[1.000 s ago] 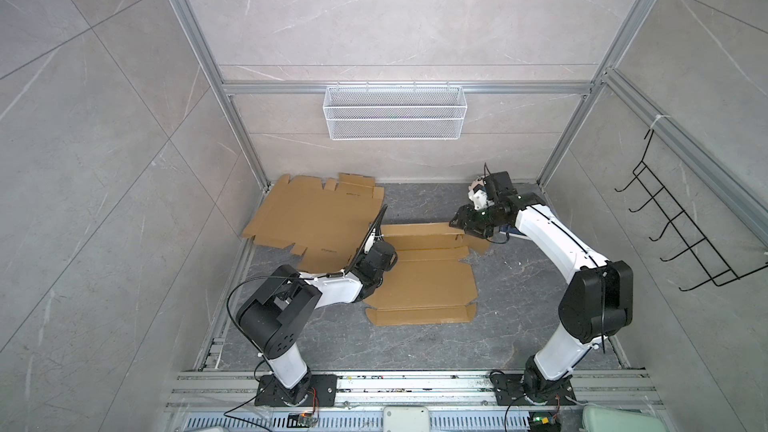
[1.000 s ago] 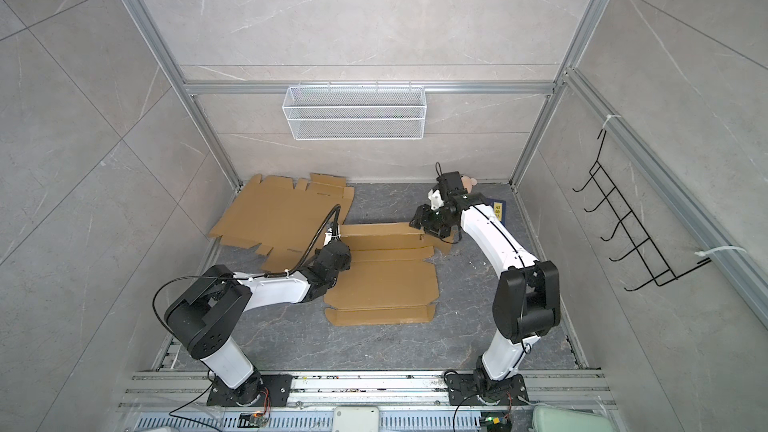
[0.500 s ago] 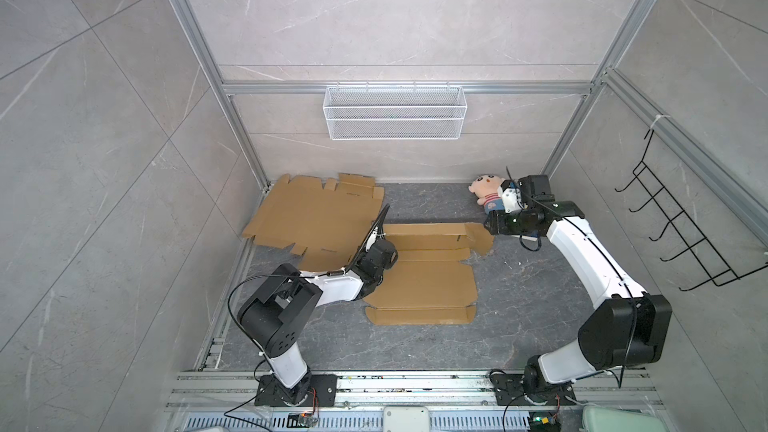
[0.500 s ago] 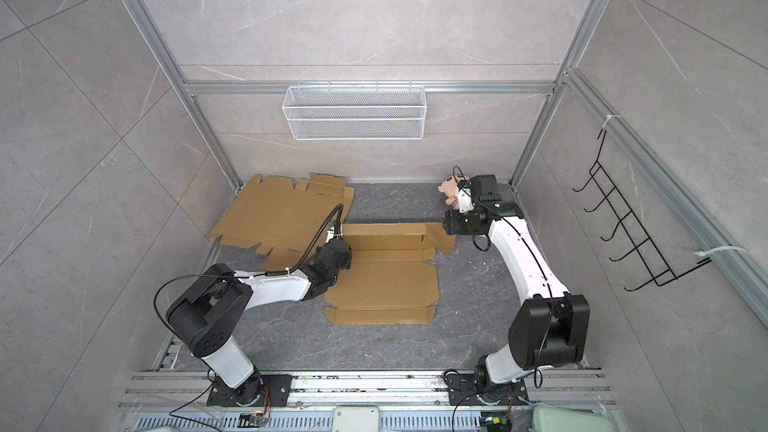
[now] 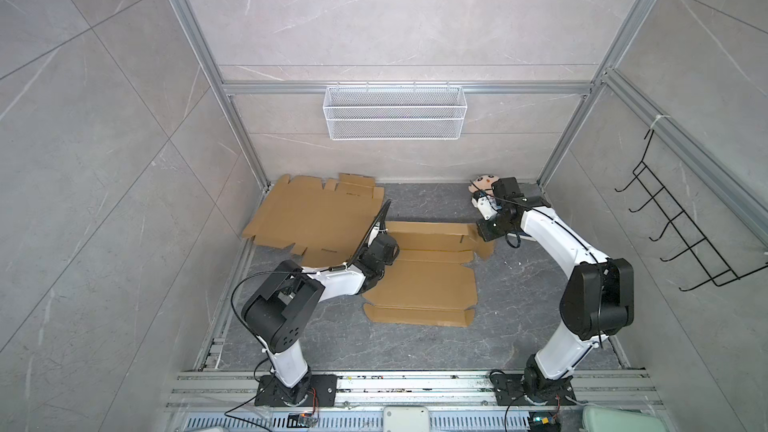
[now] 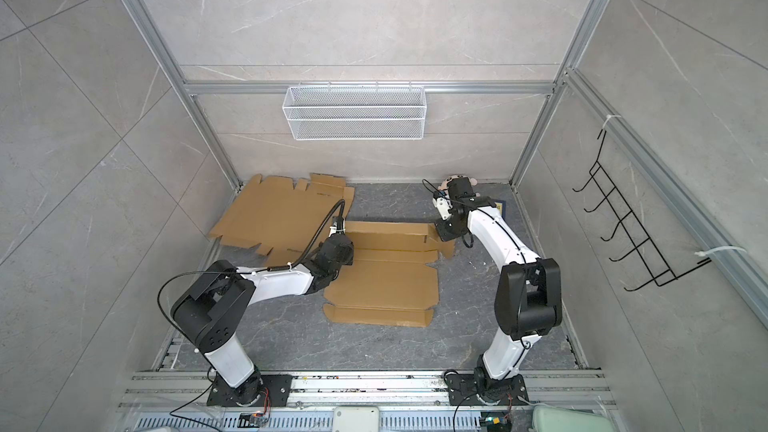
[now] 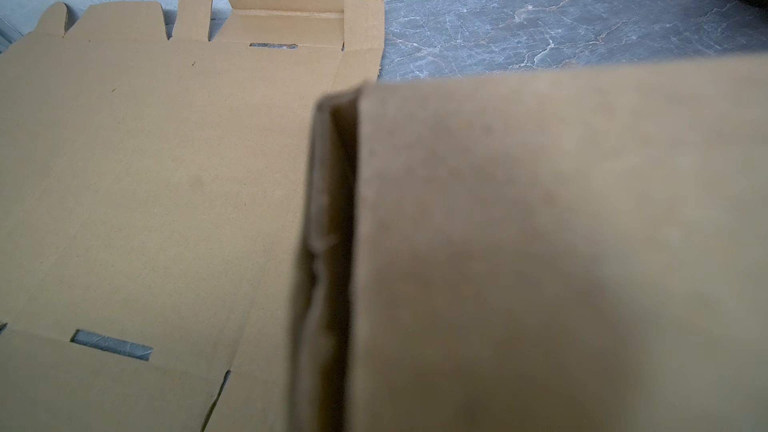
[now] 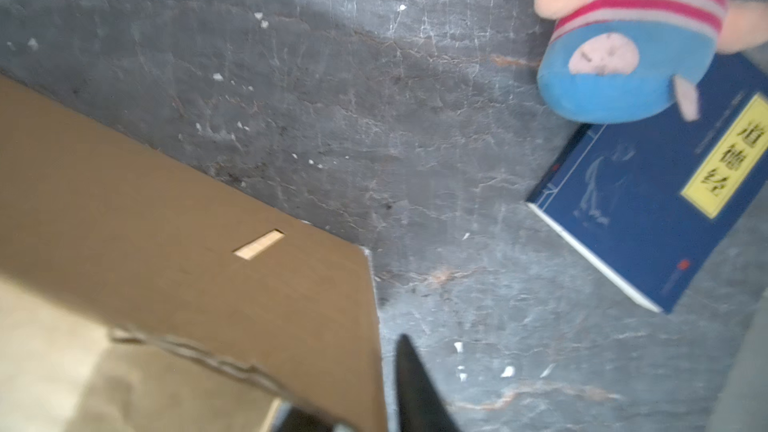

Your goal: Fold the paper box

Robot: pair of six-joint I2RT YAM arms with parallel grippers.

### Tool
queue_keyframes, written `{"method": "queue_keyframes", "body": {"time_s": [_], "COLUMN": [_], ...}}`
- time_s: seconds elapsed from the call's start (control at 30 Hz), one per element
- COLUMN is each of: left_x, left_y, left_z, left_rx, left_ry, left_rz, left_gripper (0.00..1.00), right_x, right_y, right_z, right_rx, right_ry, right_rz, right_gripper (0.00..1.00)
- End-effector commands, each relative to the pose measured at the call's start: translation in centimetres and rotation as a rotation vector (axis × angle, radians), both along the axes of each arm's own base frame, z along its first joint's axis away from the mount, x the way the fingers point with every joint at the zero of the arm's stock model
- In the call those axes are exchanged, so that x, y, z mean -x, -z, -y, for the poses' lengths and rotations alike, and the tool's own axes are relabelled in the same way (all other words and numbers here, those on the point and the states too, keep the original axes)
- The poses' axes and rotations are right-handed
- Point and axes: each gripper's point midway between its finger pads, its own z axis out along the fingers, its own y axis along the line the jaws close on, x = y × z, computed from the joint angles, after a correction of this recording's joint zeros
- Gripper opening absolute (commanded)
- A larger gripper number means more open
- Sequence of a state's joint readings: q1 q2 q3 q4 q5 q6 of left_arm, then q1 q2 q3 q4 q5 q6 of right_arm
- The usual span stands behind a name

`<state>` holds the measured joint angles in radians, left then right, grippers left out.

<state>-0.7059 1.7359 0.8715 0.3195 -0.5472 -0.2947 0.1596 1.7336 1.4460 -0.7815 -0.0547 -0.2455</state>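
Note:
The paper box (image 5: 419, 280) lies as a flat brown cardboard blank in the middle of the floor in both top views. My left gripper (image 5: 380, 251) sits at its left edge. In the left wrist view a raised flap of the box (image 7: 540, 243) fills the lower right of the picture and hides the jaws, which are shut on it. My right gripper (image 5: 488, 234) is at the box's back right corner flap. In the right wrist view one dark finger (image 8: 415, 388) stands just off the flap's edge (image 8: 249, 305). The other finger is behind the cardboard, so the grip is unclear.
A second flat cardboard sheet (image 5: 316, 218) lies at the back left, under the left arm's cable. A stuffed doll (image 8: 623, 35) and a blue book (image 8: 665, 184) sit in the back right corner behind the right gripper. A wire basket (image 5: 395, 112) hangs on the back wall and a hook rack (image 5: 685, 234) on the right wall.
The right arm swung out to the right, then came back to the box's back right corner, and its jaws narrowed. The left arm has not moved.

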Motion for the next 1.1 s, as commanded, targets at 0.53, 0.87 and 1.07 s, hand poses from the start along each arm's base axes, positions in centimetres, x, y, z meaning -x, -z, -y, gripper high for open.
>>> {"method": "queue_keyframes", "body": {"time_s": [0.53, 0.87, 1.07], "left_x": [0.9, 1.0, 1.1], "left_y": [0.7, 0.8, 1.1], "left_z": [-2.0, -2.8, -2.8], "left_rx": [-0.012, -0.009, 0.009], "left_ry": [-0.096, -0.143, -0.153], "left_rz": [-0.050, -0.043, -0.050], "left_gripper": [0.00, 0.00, 0.00], "right_x": [6.1, 8.4, 8.6], "right_y": [-4.3, -4.0, -3.2], "right_z": [-3.0, -3.7, -4.4], "right_rx": [-0.144, -0.232, -0.353], "right_ry": [-0.050, 0.025, 0.155], "right_rz": [-0.065, -0.118, -0.099], "right_gripper": [0.06, 0.05, 0.04]}}
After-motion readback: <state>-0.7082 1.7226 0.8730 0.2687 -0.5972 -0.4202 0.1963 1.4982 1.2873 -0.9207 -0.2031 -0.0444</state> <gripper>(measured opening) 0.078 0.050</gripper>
